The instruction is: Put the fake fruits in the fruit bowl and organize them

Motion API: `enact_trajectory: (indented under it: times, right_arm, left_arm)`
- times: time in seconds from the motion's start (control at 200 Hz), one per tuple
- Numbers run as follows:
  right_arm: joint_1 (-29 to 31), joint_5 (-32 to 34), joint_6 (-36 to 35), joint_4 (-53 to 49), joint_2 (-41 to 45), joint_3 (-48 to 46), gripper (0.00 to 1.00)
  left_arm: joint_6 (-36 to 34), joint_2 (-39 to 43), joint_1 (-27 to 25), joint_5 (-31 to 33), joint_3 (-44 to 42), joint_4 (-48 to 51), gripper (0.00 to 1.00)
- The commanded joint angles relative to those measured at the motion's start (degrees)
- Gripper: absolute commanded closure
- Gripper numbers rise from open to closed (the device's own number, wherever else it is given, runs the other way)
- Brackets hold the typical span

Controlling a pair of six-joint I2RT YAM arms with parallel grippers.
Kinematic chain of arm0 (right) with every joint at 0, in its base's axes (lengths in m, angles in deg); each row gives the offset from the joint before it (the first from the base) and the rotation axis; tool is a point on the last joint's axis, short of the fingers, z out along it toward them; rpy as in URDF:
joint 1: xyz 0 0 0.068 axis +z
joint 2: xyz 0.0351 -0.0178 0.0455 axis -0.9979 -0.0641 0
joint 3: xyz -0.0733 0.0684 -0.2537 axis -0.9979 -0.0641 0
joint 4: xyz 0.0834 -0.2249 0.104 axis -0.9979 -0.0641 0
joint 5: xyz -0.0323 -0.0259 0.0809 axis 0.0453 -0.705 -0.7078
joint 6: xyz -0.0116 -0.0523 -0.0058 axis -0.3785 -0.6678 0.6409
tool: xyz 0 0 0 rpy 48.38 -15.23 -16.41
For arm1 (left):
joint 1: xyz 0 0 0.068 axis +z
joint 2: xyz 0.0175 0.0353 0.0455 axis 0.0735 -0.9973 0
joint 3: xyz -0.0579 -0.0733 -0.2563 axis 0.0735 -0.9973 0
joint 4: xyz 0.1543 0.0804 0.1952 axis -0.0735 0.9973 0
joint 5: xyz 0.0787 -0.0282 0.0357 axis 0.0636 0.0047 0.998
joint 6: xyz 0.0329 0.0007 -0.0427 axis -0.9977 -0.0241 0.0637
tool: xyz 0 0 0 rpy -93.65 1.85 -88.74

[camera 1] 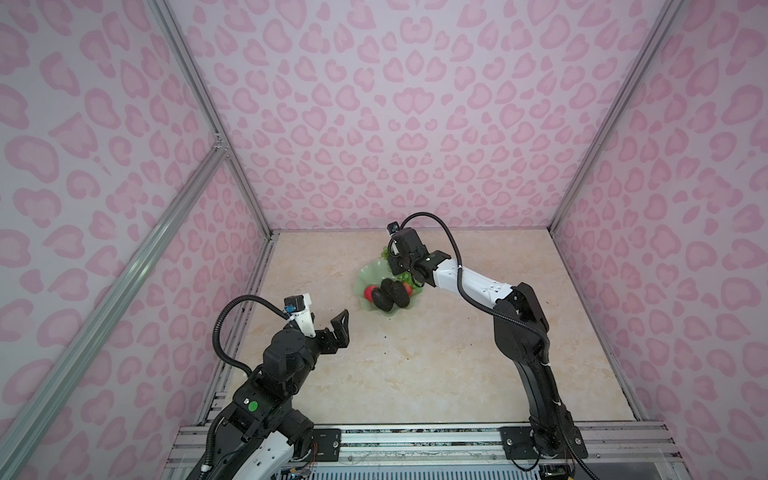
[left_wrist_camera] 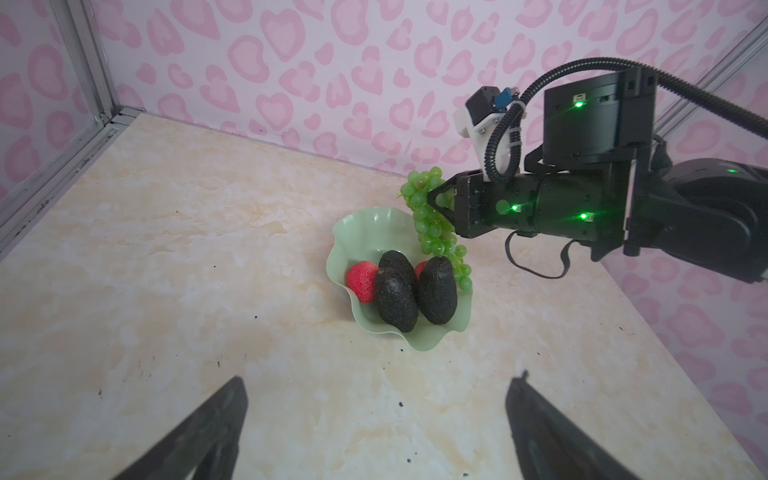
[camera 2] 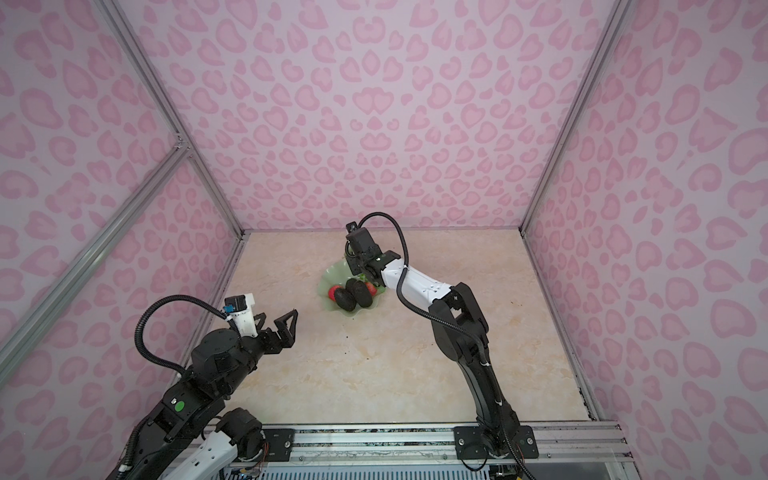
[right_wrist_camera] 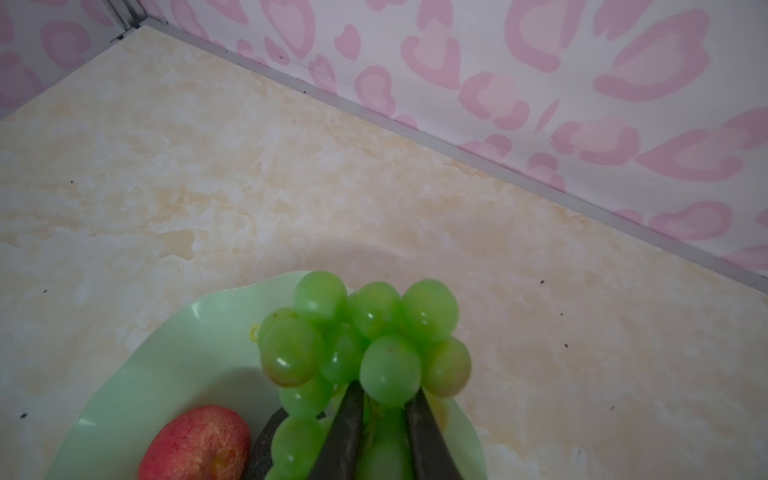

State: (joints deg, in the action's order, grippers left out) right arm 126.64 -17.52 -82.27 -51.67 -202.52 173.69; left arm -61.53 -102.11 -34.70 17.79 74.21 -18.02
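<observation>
Between the narrow jaws of your right gripper (right_wrist_camera: 385, 391), the right wrist view shows bright green grapes (right_wrist_camera: 374, 309) pinched close up. The left wrist view adds the bunch trailing below that gripper into the scalloped mint fruit bowl (left_wrist_camera: 365, 224), beside three bumpy dark fruits (left_wrist_camera: 395, 299) and two red ones (left_wrist_camera: 361, 280). Your left gripper (left_wrist_camera: 379, 378) gapes wide, the bowl well ahead of it.

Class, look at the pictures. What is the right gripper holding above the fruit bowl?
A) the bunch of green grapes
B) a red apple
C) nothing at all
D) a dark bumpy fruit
A: in the right wrist view the right gripper is closed on the bunch of green grapes, which hangs over the fruit bowl.
</observation>
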Motion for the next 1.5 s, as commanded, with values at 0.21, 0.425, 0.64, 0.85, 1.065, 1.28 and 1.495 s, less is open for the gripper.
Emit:
enact_trajectory:
  times: [0.21, 0.425, 0.64, 0.85, 1.065, 1.28, 1.495]
  right_arm:
    - [2.6, -7.9, -8.9, -10.5, -5.0, 5.5, 0.4]
    - [2.9, -8.7, -7.7, -6.1, 1.0, 0.1, 0.21]
    - [1.5, -9.2, -2.7, 8.2, 16.9, -14.8, 0.04]
    - [-1.1, -4.0, 2.2, 23.6, 39.5, -42.3, 0.02]
    - [-6.1, 16.0, 1.0, 24.8, 60.5, -64.9, 0.02]
    - [-20.8, 20.8, -1.0, 28.5, 73.4, -79.9, 0.02]
    - [-29.4, 14.9, -2.6, 50.0, 68.7, -91.6, 0.02]
  left_arm:
    - [-0.3, -0.3, 0.1, 0.3, 0.3, -1.6, 0.02]
    - [-0.4, -0.5, 0.1, 0.5, 0.2, -2.1, 0.02]
    - [-1.0, -2.0, 0.1, 1.1, 0.2, -4.9, 0.02]
    - [-2.1, -9.9, 0.1, 3.7, -1.1, -16.2, 0.03]
    - [-12.1, -26.7, 0.1, 23.0, -2.6, -30.9, 0.01]
    - [-16.4, -29.7, 10.4, 21.0, -15.6, -56.0, 0.02]
    - [-16.6, -38.2, 21.8, 13.0, -20.4, -67.1, 0.02]
